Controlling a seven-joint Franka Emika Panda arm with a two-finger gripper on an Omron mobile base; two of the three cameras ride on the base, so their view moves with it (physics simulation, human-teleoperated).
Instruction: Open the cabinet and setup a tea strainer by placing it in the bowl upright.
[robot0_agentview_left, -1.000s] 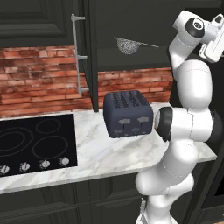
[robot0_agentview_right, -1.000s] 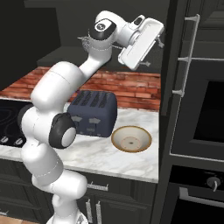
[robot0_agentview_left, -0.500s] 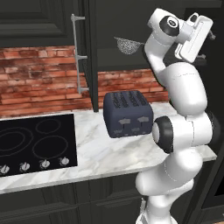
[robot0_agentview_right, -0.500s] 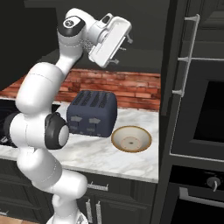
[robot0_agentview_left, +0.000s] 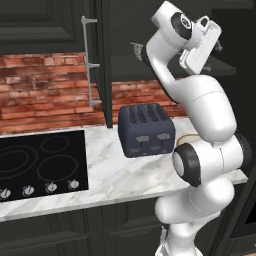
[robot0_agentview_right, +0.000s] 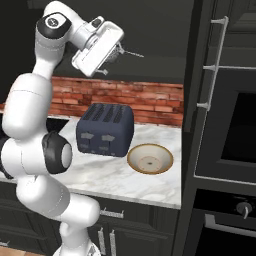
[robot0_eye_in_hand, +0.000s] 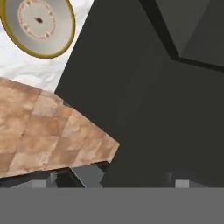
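Note:
The cabinet (robot0_agentview_left: 104, 65) stands open, its left door edge-on with a silver bar handle (robot0_agentview_left: 89, 65) and its right door (robot0_agentview_right: 196, 75) swung out. On its shelf lies the tea strainer (robot0_agentview_right: 131, 53), the mesh partly behind my hand and the thin handle pointing right; a bit of mesh (robot0_agentview_left: 135, 49) shows beside the arm. My gripper (robot0_agentview_right: 114, 61) hangs open just in front of the strainer, nothing between its fingers, and it also shows high up (robot0_agentview_left: 216, 46). The tan bowl (robot0_agentview_right: 150, 158) sits on the counter right of the toaster, and appears again (robot0_eye_in_hand: 37, 24).
A dark blue toaster (robot0_agentview_left: 146, 130) stands on the marble counter (robot0_agentview_left: 107, 175) under the open cabinet. A black cooktop (robot0_agentview_left: 40, 160) lies to the left. A tall dark oven column (robot0_agentview_right: 230, 145) rises at the right, close to the bowl.
The arm has swung left, carrying the hand from the right door side to the strainer's shelf. The jaws have stayed open.

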